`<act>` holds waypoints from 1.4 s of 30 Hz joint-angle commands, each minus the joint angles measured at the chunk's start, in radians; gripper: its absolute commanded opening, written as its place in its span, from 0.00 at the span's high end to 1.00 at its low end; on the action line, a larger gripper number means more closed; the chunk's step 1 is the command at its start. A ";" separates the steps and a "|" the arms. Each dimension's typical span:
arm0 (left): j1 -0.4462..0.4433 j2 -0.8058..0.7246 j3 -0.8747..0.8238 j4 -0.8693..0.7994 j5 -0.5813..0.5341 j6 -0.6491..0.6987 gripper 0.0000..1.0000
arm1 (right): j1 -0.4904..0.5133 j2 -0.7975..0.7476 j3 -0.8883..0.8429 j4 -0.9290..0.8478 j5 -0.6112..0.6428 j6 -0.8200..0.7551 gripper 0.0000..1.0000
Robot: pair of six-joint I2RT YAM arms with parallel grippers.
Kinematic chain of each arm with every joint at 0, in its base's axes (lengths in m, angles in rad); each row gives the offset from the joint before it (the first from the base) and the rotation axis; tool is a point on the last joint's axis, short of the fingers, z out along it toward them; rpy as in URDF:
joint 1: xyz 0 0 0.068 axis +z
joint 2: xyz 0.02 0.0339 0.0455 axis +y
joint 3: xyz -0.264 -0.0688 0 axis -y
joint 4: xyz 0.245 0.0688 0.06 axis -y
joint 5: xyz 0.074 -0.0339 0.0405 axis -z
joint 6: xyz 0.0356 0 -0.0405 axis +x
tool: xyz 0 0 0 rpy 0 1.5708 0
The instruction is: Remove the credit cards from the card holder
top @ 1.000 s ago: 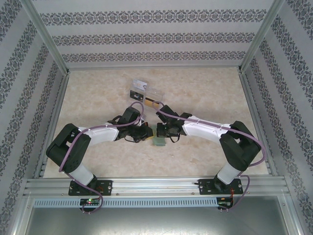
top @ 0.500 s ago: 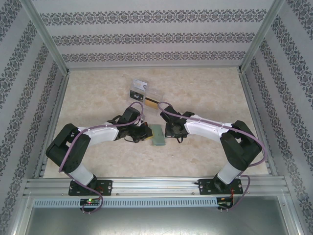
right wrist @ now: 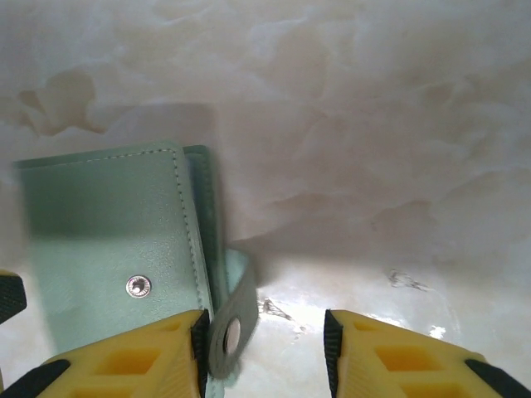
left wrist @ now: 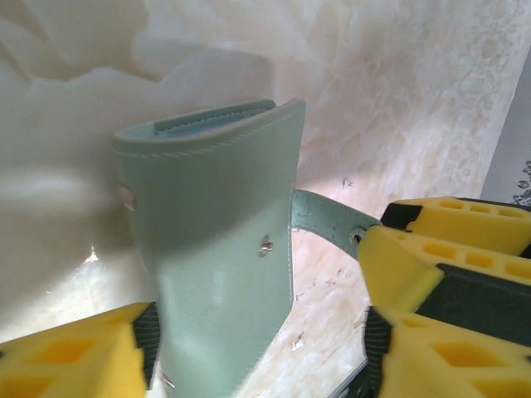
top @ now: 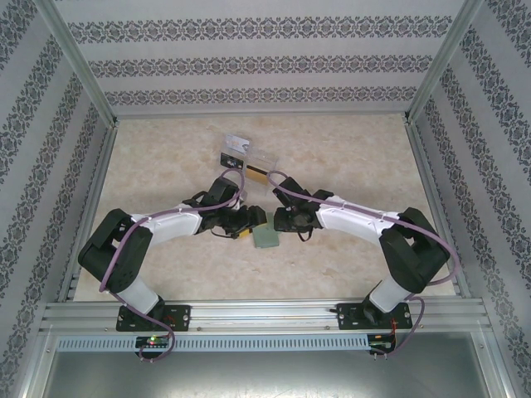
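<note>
Opening step: the card holder (right wrist: 108, 224) lies folded shut on the table (top: 348, 157) between the arms, its tab (right wrist: 231, 319) undone, no cards showing. Left gripper (left wrist: 257, 332) is spread wide around the holder, not pinching. Right gripper (right wrist: 264, 348) is spread too, tab between its fingers. Next likely needs one panel pinned, the other lifted. Pale marbled top, patterned walls (top: 249, 58).

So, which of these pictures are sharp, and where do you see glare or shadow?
Top external view: even light, sharp. Left wrist view: card holder fairly sharp, left gripper's fingers soft, table behind washed out. Right wrist view: holder's left edge smeared, shadow across the table, glare patch near the tab.
</note>
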 commanded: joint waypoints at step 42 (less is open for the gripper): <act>0.313 -0.223 0.026 -0.201 -0.084 0.118 0.01 | 0.001 -0.086 0.017 0.299 -0.235 -0.021 0.96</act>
